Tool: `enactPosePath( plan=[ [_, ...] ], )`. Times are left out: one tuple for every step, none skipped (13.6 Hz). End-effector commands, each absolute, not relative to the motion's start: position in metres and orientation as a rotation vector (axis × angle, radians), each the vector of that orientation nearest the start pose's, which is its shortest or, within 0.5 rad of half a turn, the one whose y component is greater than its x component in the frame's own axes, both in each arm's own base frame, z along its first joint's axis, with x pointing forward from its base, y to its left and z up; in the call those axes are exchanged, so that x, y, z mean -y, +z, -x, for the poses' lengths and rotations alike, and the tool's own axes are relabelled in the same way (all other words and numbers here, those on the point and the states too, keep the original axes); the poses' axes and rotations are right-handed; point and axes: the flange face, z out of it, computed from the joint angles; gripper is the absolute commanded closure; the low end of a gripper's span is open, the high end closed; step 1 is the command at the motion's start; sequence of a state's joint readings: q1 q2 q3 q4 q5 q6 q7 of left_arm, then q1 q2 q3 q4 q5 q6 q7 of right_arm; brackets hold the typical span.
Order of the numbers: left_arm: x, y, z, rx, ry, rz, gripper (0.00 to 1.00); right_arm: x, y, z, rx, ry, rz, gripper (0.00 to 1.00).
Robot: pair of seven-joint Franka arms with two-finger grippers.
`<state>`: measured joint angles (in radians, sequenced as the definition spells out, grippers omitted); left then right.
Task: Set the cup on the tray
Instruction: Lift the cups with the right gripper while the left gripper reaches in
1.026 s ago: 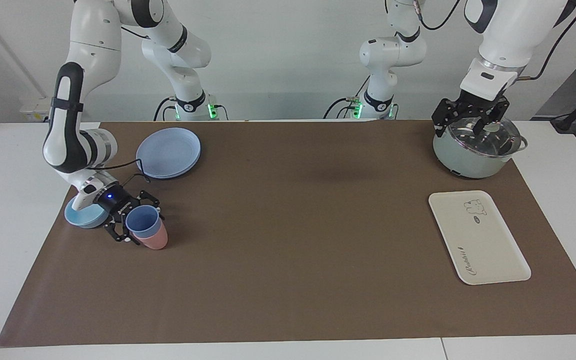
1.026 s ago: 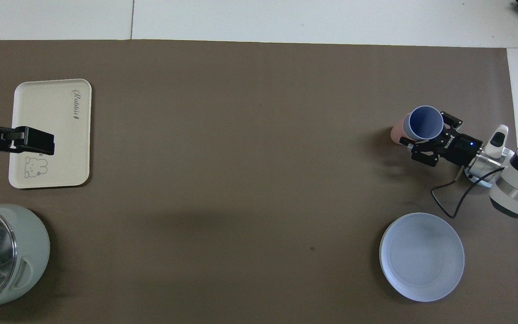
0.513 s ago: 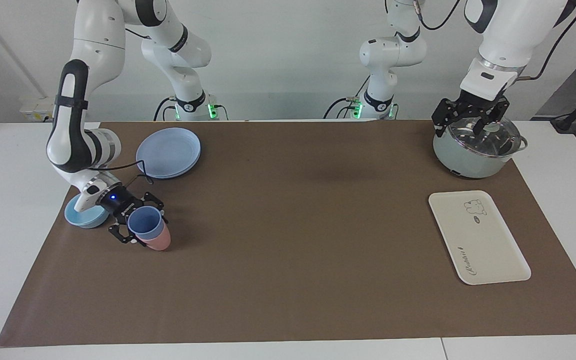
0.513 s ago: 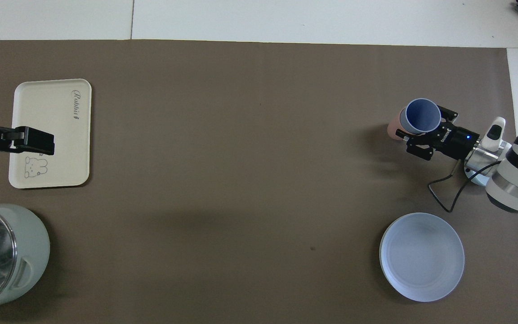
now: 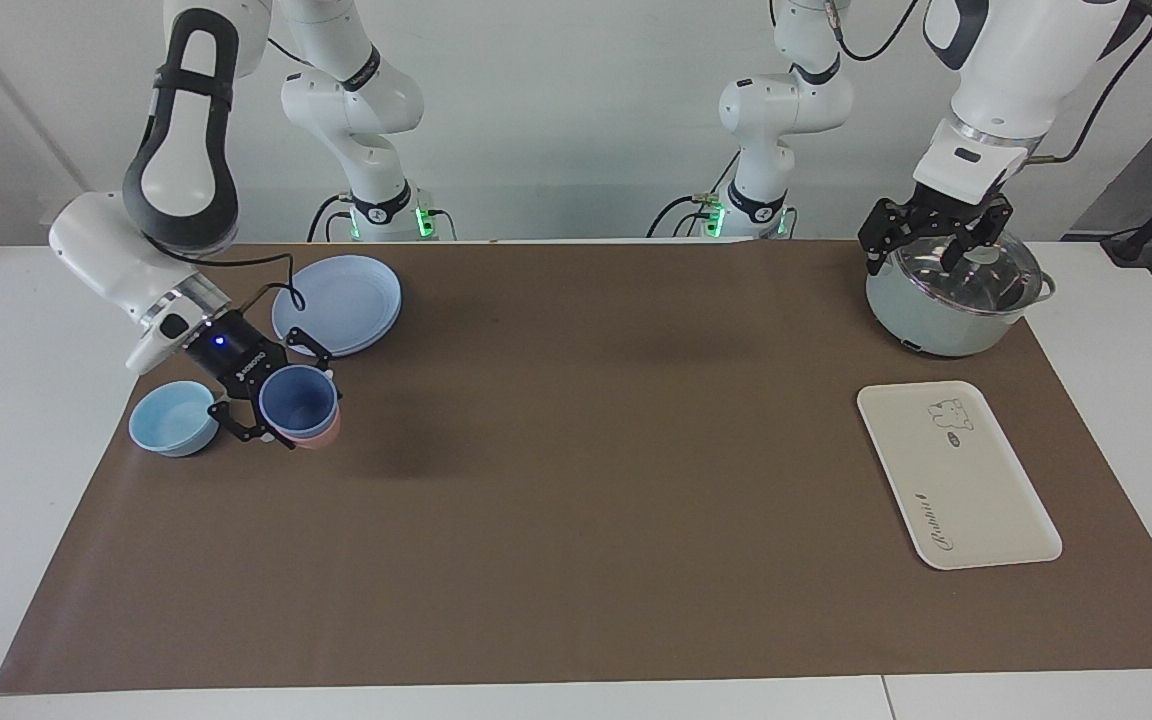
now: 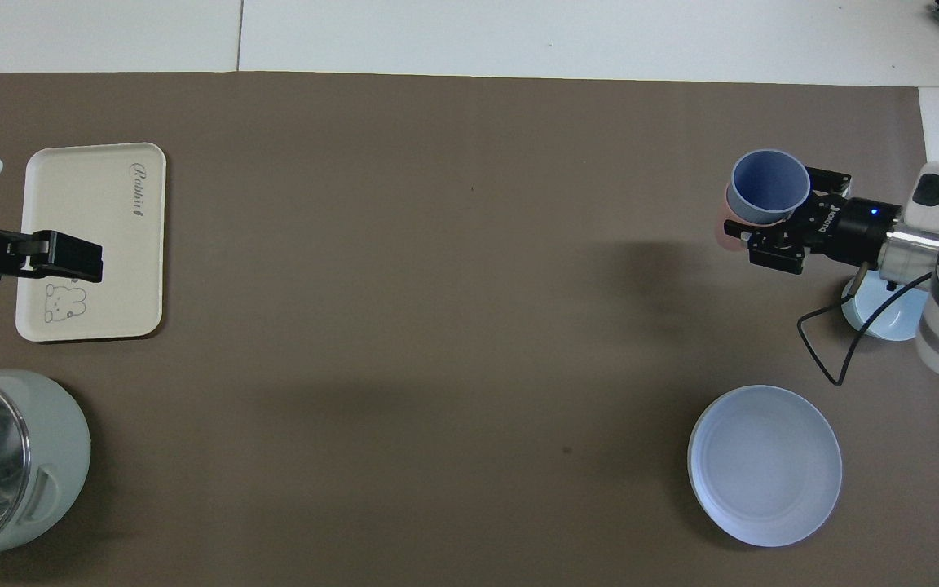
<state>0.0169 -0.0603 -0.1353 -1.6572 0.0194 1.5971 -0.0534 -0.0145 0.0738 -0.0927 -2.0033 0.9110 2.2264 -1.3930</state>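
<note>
Facing view: my right gripper (image 5: 288,408) has come up off the mat since a second ago, and the cup (image 5: 298,398) has come up with it, pinched between the fingers with its mouth tipped toward this camera. A sliver of the pink cup (image 5: 321,437) shows just under it; I cannot tell whether the pink one has lifted too or still stands on the mat. The bowl (image 5: 172,418), which the wrist covered before, now sits in plain sight beside the gripper, and the plate (image 5: 338,303) lies close by on its robot side. I judge the pickup done and the carry about to start. The tray (image 5: 956,472) lies well apart, at the left arm's end of the table. My left gripper (image 5: 936,240) waits over the tray; I cannot tell how its fingers stand.

Overhead view: the right gripper (image 6: 775,225) has swung round, and the cup (image 6: 768,188) at its tip shows a full round mouth. The pink cup (image 6: 722,232) peeks out beneath. The tray (image 6: 94,236) is bare apart from its print, so the whole crossing remains.
</note>
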Motion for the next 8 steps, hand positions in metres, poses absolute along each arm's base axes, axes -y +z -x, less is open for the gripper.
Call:
enactPosePath(
  plan=[
    [0.069,0.607,-0.512,-0.066,0.036,3.232,0.0,-0.004,0.491,-0.586,0.932,-0.692,2.533,1.0],
    [0.074,0.606,-0.51,-0.037,0.04,3.289,0.0,-0.021,0.504,-0.586,0.945,-0.655,2.576,1.0],
    [0.079,0.604,-0.512,0.005,0.025,3.336,0.0,-0.043,0.513,-0.585,0.976,-0.619,2.602,1.0],
    [0.092,0.6,-0.515,0.098,0.003,3.403,0.0,-0.066,0.522,-0.586,1.021,-0.6,2.615,1.0],
    [0.101,0.596,-0.52,0.216,-0.032,3.468,0.0,-0.09,0.53,-0.584,1.073,-0.582,2.627,1.0],
    [0.12,0.592,-0.523,0.287,-0.058,3.542,0.0,-0.114,0.534,-0.581,1.113,-0.558,2.638,1.0],
    [0.139,0.59,-0.523,0.353,-0.062,3.602,0.0,-0.138,0.538,-0.577,1.141,-0.54,2.649,1.0],
    [0.151,0.588,-0.524,0.434,-0.065,3.636,0.01,-0.162,0.543,-0.572,1.187,-0.523,2.661,1.0]
  ],
)
